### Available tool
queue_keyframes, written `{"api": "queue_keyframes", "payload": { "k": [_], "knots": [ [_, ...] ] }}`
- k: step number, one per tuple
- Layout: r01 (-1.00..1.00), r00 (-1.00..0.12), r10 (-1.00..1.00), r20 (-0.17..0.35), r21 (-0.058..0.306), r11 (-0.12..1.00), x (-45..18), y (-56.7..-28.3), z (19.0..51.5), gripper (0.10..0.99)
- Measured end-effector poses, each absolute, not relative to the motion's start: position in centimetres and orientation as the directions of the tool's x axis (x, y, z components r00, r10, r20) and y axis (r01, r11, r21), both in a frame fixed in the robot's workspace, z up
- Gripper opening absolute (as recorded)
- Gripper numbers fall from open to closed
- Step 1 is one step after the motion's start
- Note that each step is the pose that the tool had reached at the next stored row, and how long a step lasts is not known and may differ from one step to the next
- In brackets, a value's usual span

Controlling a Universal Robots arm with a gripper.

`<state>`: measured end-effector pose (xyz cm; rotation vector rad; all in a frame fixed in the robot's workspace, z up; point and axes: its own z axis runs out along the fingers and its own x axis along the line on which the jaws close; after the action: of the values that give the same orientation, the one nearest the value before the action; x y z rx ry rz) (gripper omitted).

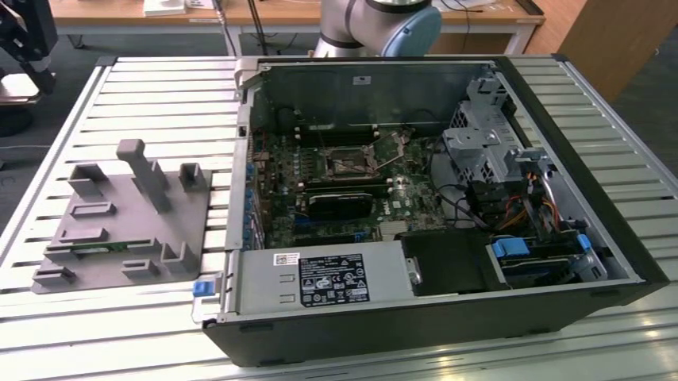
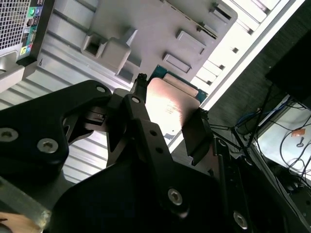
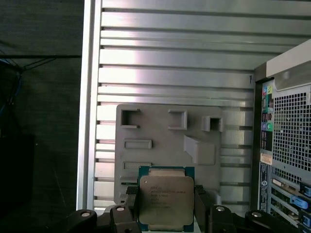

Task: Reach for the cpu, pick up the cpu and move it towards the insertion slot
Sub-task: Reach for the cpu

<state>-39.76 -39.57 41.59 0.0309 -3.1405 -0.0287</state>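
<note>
The cpu (image 3: 166, 201) (image 2: 171, 104) is a flat square chip with a silvery top and a thin green edge. It sits between the two black fingers (image 3: 130, 206) (image 2: 141, 111) of my gripper (image 3: 166, 194) (image 2: 170, 97), which is shut on its opposite sides. In both wrist views the chip hangs well above the grey fixture plate (image 3: 165, 141) (image 2: 160, 29), clear of it. The insertion slot (image 1: 348, 163) is the small square socket with a shiny frame and dark centre, on the motherboard inside the open computer case (image 1: 424, 317).
The grey fixture plate (image 1: 117, 238) with raised blocks and pockets lies on the slatted metal table (image 1: 63, 103), on the exterior view's left of the case. The case's perforated rear panel (image 3: 289, 141) stands beside the plate. A black block (image 1: 337, 204) sits just below the socket.
</note>
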Motion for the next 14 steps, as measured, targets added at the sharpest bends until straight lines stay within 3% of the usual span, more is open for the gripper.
{"api": "queue_keyframes", "payload": {
  "k": [14],
  "knots": [
    [-0.02,-1.0,-0.02,0.001,0.018,1.0,-37.8,-39.6,41.6,0.541]
  ]
}}
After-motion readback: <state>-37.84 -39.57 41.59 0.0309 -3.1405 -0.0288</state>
